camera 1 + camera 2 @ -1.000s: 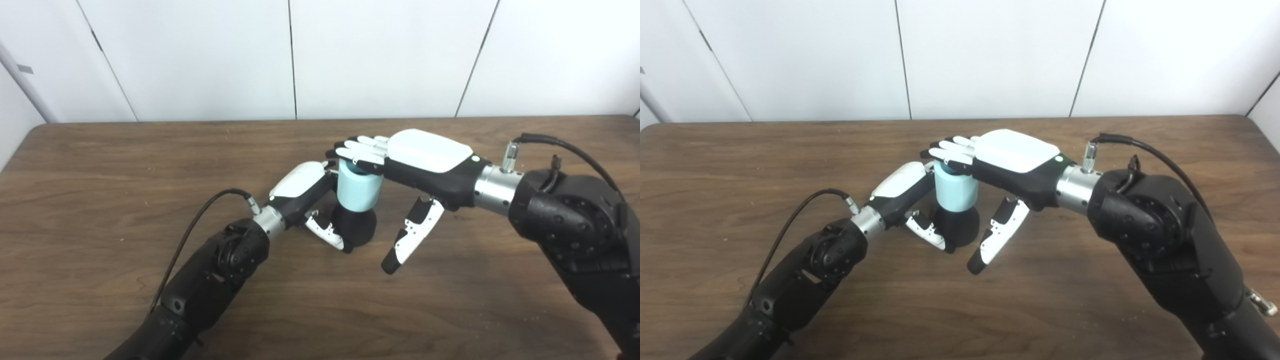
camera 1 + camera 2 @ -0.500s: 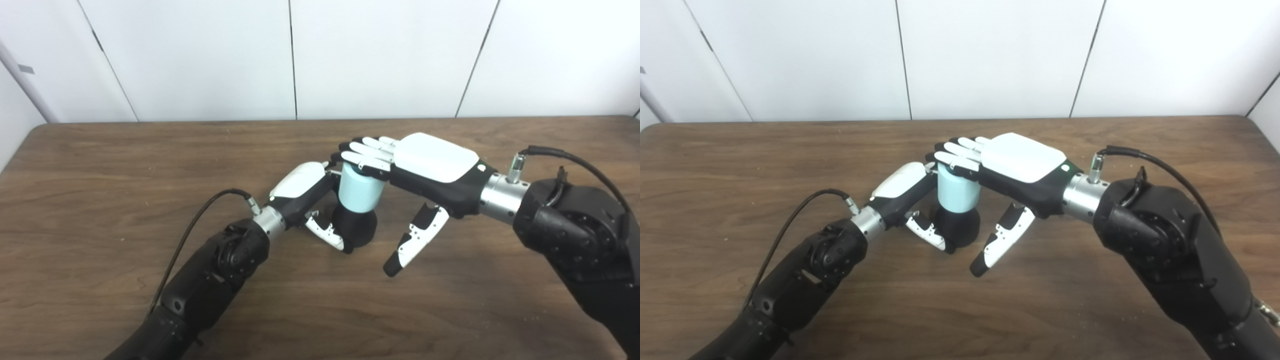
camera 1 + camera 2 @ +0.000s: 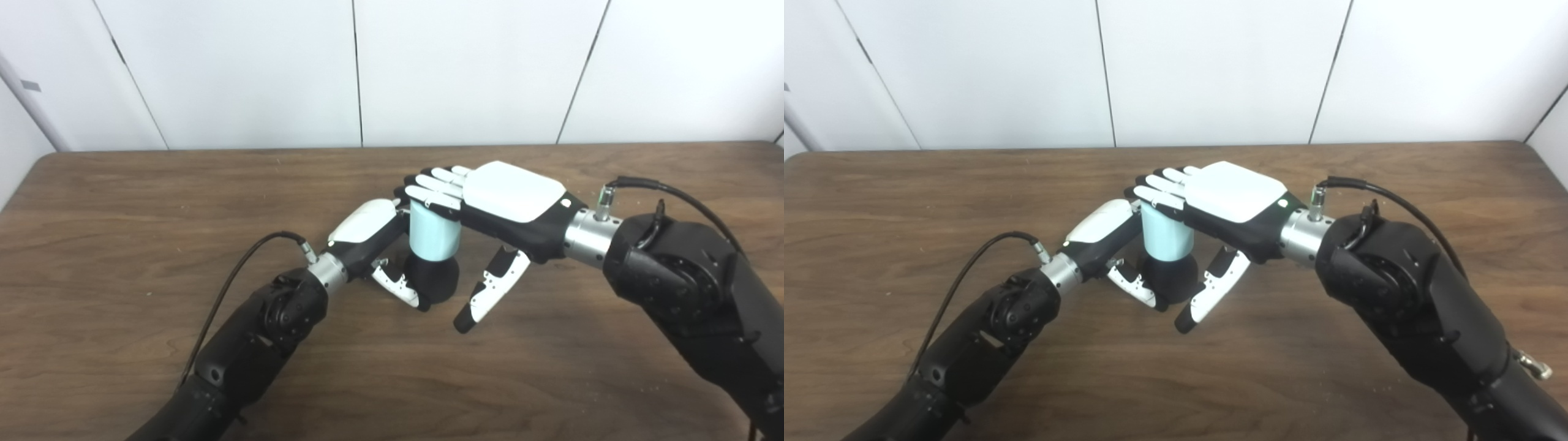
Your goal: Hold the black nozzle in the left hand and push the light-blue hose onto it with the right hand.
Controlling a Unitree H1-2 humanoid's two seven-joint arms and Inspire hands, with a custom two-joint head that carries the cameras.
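Nozzle (image 3: 433, 280) stands upright mid-bench, the hose (image 3: 432, 231) seated upright on its top. Left hand (image 3: 373, 236) is wrapped around the nozzle's base. Right hand (image 3: 490, 208) lies flat, fingers (image 3: 432, 187) spread over the hose's top, thumb hanging free, grasping nothing. Bare bench (image 3: 122, 202) surrounds them, its edges well apart.

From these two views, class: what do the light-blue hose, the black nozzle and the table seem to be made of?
Light-blue hose: likely plastic or rubber; smooth, matte, evenly coloured.
Black nozzle: probably matte plastic or rubber; dull, no glints.
Table: wood or wood-look laminate; brown grain streaks, soft sheen.
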